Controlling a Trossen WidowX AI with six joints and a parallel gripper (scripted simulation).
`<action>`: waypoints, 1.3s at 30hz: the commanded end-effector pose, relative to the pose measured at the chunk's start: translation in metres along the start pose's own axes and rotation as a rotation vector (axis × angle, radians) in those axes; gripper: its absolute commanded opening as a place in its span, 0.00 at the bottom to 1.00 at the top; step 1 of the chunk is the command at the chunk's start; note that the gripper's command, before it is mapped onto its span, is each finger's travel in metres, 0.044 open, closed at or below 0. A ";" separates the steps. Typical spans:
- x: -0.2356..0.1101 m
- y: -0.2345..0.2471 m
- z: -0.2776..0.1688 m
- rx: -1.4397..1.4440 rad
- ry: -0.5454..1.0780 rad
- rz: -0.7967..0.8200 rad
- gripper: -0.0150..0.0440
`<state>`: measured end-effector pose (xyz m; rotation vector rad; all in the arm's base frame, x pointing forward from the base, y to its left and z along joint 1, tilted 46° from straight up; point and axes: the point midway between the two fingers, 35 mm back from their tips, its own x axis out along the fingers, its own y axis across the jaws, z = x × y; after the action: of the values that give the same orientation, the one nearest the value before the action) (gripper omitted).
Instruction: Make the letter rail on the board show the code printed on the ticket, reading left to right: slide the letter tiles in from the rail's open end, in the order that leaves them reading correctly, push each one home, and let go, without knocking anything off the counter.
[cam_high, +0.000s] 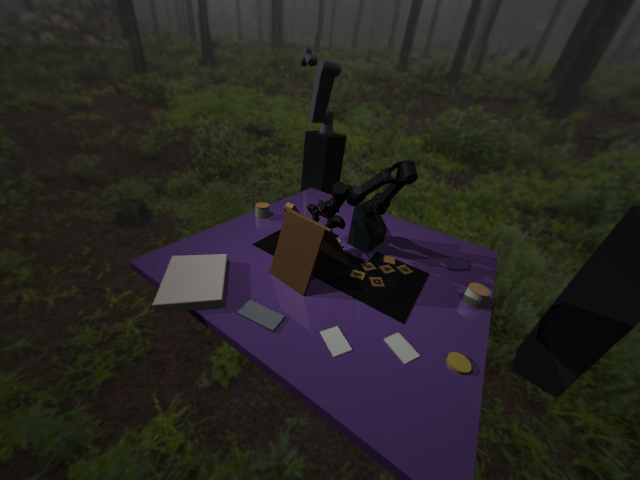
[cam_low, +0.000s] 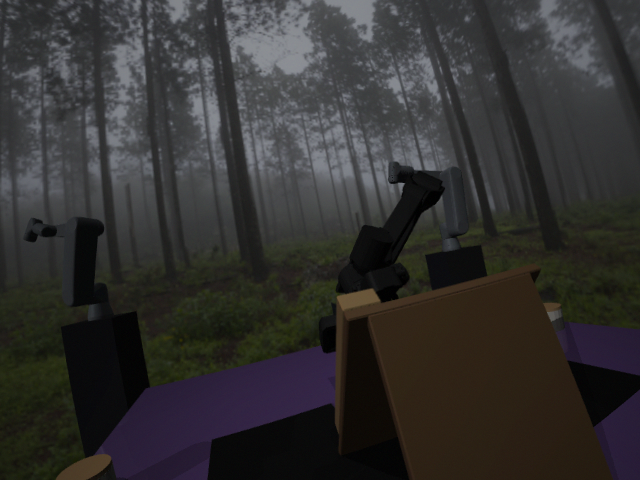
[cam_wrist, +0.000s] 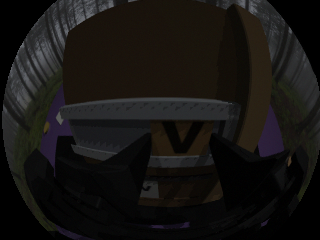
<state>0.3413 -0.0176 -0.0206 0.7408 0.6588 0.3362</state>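
Gripping a brown letter tile (cam_wrist: 179, 142) marked with a dark V, the gripper (cam_wrist: 179, 160) sits close against the front face of the board (cam_wrist: 154, 54). From the wrist view, its 2 dark fingers stand on either side of the tile, which sits in the grey letter rail (cam_wrist: 120, 112) running across the board. Part of the pale ticket shows lower down between the fingers, with markings too blurred to read.

Seen from above, the black arm (cam_high: 379, 188) reaches from its base (cam_high: 367, 232) over to the far side of the tilted brown board (cam_high: 297, 250), which stands propped on a black mat (cam_high: 398, 299) on the purple counter (cam_high: 361, 392). On the mat beside the base lie 6 loose letter tiles (cam_high: 376, 281), near one another; their letters are too small to read.

Toward the near edge of the counter lie 2 pale cards (cam_high: 336, 341), a grey card (cam_high: 261, 315) and a larger pale slab (cam_high: 192, 281). A yellow disc (cam_high: 458, 362) rests near the right corner, a small capped jar (cam_high: 476, 294) stands right of the mat, and another small cylinder (cam_high: 262, 209) stands at the far left corner.

From the exterior view, only the back of the board (cam_low: 465, 372) and the arm's upper links (cam_low: 403, 227) show; the gripper is hidden behind the board.
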 end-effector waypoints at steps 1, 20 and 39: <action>-0.002 0.000 0.000 -0.002 0.000 0.003 0.70; -0.021 -0.002 0.000 -0.003 0.001 0.002 0.75; -0.034 -0.006 -0.003 -0.003 0.001 0.002 0.75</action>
<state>0.3160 -0.0361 -0.0140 0.7420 0.6639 0.3344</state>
